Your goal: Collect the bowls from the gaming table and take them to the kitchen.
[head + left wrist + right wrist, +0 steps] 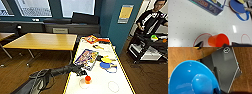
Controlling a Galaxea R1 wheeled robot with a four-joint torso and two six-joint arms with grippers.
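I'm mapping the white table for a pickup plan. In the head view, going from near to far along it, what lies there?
Orange cup → blue paddle → board game box → red items at the far end.

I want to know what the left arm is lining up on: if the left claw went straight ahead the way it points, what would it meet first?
Probably the orange cup standing on the gaming table; depth is unclear.
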